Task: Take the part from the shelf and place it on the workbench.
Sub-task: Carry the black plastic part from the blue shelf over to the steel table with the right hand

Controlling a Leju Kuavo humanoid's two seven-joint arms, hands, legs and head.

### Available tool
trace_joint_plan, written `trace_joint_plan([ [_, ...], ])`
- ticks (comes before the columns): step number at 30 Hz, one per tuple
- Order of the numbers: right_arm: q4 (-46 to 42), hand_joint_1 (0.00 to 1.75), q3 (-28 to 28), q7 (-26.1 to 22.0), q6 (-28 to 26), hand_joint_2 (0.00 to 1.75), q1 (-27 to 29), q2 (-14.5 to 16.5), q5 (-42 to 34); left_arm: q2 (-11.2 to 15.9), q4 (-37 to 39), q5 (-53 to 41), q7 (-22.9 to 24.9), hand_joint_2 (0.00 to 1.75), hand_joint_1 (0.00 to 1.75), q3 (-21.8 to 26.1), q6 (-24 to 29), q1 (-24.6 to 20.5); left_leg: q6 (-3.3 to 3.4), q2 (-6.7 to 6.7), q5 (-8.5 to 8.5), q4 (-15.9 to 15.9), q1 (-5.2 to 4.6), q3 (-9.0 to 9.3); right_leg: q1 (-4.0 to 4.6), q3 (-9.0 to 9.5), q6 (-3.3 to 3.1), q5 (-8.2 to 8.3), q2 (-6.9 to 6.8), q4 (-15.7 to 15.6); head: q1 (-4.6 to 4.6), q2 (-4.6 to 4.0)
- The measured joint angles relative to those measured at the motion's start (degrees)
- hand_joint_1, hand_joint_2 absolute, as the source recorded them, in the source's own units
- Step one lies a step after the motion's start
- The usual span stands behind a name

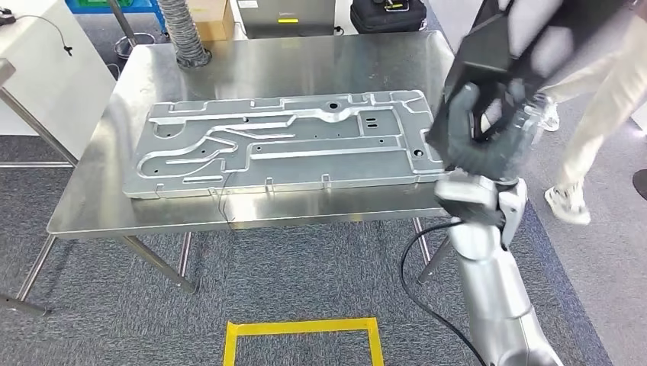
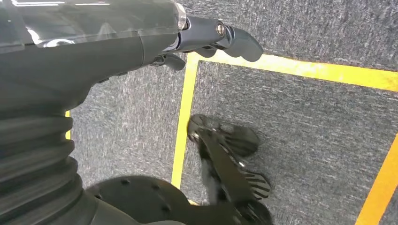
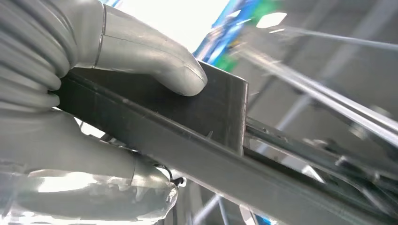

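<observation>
The right robot hand point(image 1: 481, 137) grasps the dark part point(image 1: 519, 42), raised just beyond the worktop's point(image 1: 91, 206) right edge. The left robot hand point(image 2: 220, 40) hangs released over yellow-taped carpet point(image 2: 305, 117).
</observation>
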Motion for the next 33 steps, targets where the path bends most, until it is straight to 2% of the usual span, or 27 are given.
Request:
trace_joint_plan([
  [1,2.1,1.75,-0.1,1.9,-0.7,1.75,-1.3,-0.4,4.1,0.0,0.0,-0.2,0.0,1.75,0.00,0.0,0.0,0.1,-0.06,0.00,0.99,-0.6,0.00,-0.66,0.01,0.29,0.01,-0.28,0.10,0.0,0.00,-0.01],
  [2,4.3,1.75,-0.2,3.5,-1.1,1.75,-2.8,-0.9,7.6,0.0,0.0,-0.4,-0.1,1.75,0.00,0.0,-0.1,0.1,0.03,0.00,3.35,-3.2,-0.01,-0.44,0.02,0.63,0.08,-0.59,0.19,0.1,0.00,-0.01],
  [3,6.4,1.75,-0.3,4.9,-1.2,1.75,-4.4,-1.3,10.4,0.1,0.0,-0.5,-0.1,1.75,0.00,0.0,-0.1,0.1,0.25,0.00,6.44,-6.9,-0.04,0.40,0.03,0.96,0.20,-0.91,0.23,0.2,0.00,-0.01],
  [4,8.4,1.75,-0.3,6.1,-0.9,1.75,-6.1,-1.6,12.8,0.1,0.0,-0.7,-0.1,1.75,0.00,0.0,-0.1,0.1,0.52,0.00,8.61,-10.3,-0.15,1.26,0.07,1.24,0.33,-1.18,0.24,0.3,0.01,-0.01],
  [5,10.6,1.75,-0.3,7.5,0.0,1.75,-7.9,-1.7,15.3,0.1,0.0,-0.9,-0.1,1.75,0.00,0.0,-0.2,0.1,0.85,0.00,9.91,-13.0,-0.30,1.98,0.13,1.29,0.54,-1.39,0.28,0.4,0.01,-0.01],
  [6,12.9,1.75,-0.1,8.8,1.5,1.75,-9.9,-1.9,18.4,0.2,0.0,-1.1,-0.2,1.75,0.00,0.0,-0.4,0.1,1.20,-0.01,10.41,-14.5,-0.46,2.32,0.17,1.26,0.81,-1.56,0.33,0.5,0.02,-0.01],
  [7,15.5,1.75,0.3,10.2,3.4,1.75,-11.9,-2.0,21.9,0.2,0.0,-1.3,-0.2,1.75,0.00,0.0,-0.6,0.1,1.49,-0.02,10.13,-14.9,-0.61,2.40,0.20,1.21,1.09,-1.66,0.39,0.6,0.02,0.00],
  [10,23.7,1.75,2.5,12.9,7.2,1.75,-17.6,-2.3,30.3,0.3,0.0,-1.7,-0.3,1.75,0.00,0.0,-1.2,-0.2,2.33,0.06,10.87,-15.9,-0.19,2.88,0.29,0.94,2.02,-2.48,0.31,1.2,0.02,-0.01],
  [12,27.5,1.75,3.8,13.5,7.9,1.75,-20.0,-2.4,32.1,0.3,0.0,-1.8,-0.3,1.75,0.00,0.0,-1.3,-0.4,2.69,0.01,11.07,-16.3,0.05,3.16,-0.02,-1.31,2.68,-5.05,-0.09,5.9,0.02,-0.01],
  [14,31.1,1.75,5.2,13.6,10.0,1.75,-22.1,-2.4,34.1,0.3,0.0,-2.0,-0.4,1.75,0.00,0.0,-1.7,-0.4,2.78,-0.16,10.89,-16.3,0.07,3.30,-0.45,-5.35,3.25,-7.83,-0.28,13.4,0.02,0.00],
  [15,33.3,1.75,6.3,13.7,11.6,1.75,-23.2,-2.3,35.8,0.3,0.0,-2.2,-0.4,1.75,0.00,0.0,-1.9,-0.4,2.72,-0.19,10.73,-16.2,0.10,3.43,-0.67,-6.83,3.47,-8.05,-0.33,15.7,0.02,-0.01],
  [16,35.8,1.75,7.7,13.9,12.9,1.75,-24.2,-2.3,37.6,0.3,0.0,-2.5,-0.4,1.75,0.00,0.0,-2.1,-0.4,2.60,-0.22,10.55,-16.2,0.15,3.58,-0.86,-7.35,3.63,-7.14,-0.41,15.9,0.02,0.00],
  [17,38.8,1.75,9.4,14.2,13.8,1.75,-25.4,-2.1,39.5,0.3,0.0,-2.7,-0.4,1.75,0.00,0.0,-2.2,-0.4,2.41,-0.25,10.33,-16.1,0.24,3.76,-1.06,-6.78,3.74,-5.23,-0.51,13.9,0.02,-0.01],
  [18,42.1,1.75,11.3,14.6,14.1,1.75,-26.7,-1.7,41.0,0.3,0.0,-2.9,-0.4,1.75,0.00,0.0,-2.3,-0.4,2.16,-0.27,10.06,-15.9,0.33,3.95,-1.21,-5.35,3.80,-2.77,-0.63,10.1,0.02,-0.01],
  [19,45.6,1.75,13.2,15.0,14.1,1.75,-27.9,-1.2,42.1,0.3,0.0,-3.1,-0.4,1.75,0.00,0.0,-2.3,-0.5,1.85,-0.28,9.79,-15.7,0.34,4.01,-1.25,-3.77,3.78,-0.99,-0.75,6.5,0.03,-0.01],
  [20,49.0,1.75,15.0,15.3,14.1,1.75,-29.1,-0.4,42.7,0.3,0.0,-3.2,-0.4,1.75,0.00,0.0,-2.2,-0.6,1.52,-0.27,9.54,-15.5,0.31,3.98,-1.18,-2.54,3.60,0.09,-0.80,3.4,0.02,-0.01],
  [21,52.0,1.75,16.8,15.6,14.1,1.75,-29.8,0.3,43.1,0.4,0.0,-3.3,-0.3,1.75,0.00,0.0,-2.2,-0.7,1.19,-0.25,9.41,-15.4,0.26,3.91,-1.06,-1.86,3.34,0.39,-0.84,1.7,0.02,0.00],
  [25,60.8,1.75,23.1,16.4,14.3,1.75,-31.1,3.3,43.4,0.4,0.0,-3.4,-0.1,1.75,0.00,0.0,-2.1,-0.8,-0.11,-0.26,8.71,-15.1,0.39,3.74,-0.79,-1.41,1.57,-0.13,-0.75,0.9,0.01,0.00],
  [27,63.5,1.75,25.2,16.7,14.5,1.75,-31.7,4.6,43.5,0.5,0.0,-3.5,0.0,1.75,0.00,0.0,-2.1,-0.8,-0.44,-0.25,6.29,-10.7,0.48,1.76,-0.82,-0.99,0.82,-0.21,-0.74,0.6,0.00,0.00],
  [29,65.6,1.75,26.4,16.4,15.0,1.75,-32.1,5.5,43.4,0.5,0.0,-3.5,0.1,1.75,0.00,0.0,-2.1,-0.8,-0.50,-0.24,3.24,-3.1,0.46,-2.10,-0.51,-0.64,0.34,-0.47,-0.77,0.6,0.00,0.01],
  [30,66.6,1.75,27.0,16.1,15.5,1.75,-32.2,5.9,43.4,0.5,0.0,-3.5,0.1,1.75,0.00,0.0,-2.0,-0.7,-0.45,-0.24,2.58,-0.1,0.44,-3.76,-0.31,-0.46,0.16,-0.61,-0.78,0.7,0.00,0.00],
  [31,67.5,1.75,27.6,15.8,16.0,1.75,-32.2,6.2,43.3,0.6,0.0,-3.5,0.1,1.75,0.00,0.1,-1.9,-0.6,-0.32,-0.24,2.91,1.0,0.42,-4.62,-0.10,-0.28,0.03,-0.75,-0.73,0.7,0.00,0.00],
  [32,68.2,1.75,28.2,15.5,16.5,1.75,-32.1,6.5,43.3,0.6,0.0,-3.5,0.1,1.75,0.00,0.1,-1.8,-0.4,-0.09,-0.24,4.23,0.1,0.40,-4.46,0.08,-0.10,-0.06,-0.90,-0.63,0.7,0.00,0.00],
  [33,68.9,1.75,28.7,15.4,16.9,1.75,-32.1,6.8,43.4,0.6,0.0,-3.4,0.2,1.75,0.00,0.1,-1.8,-0.3,0.28,-0.25,6.42,-3.1,0.32,-3.18,0.23,0.12,-0.08,-1.05,-0.48,0.7,0.00,-0.01],
])
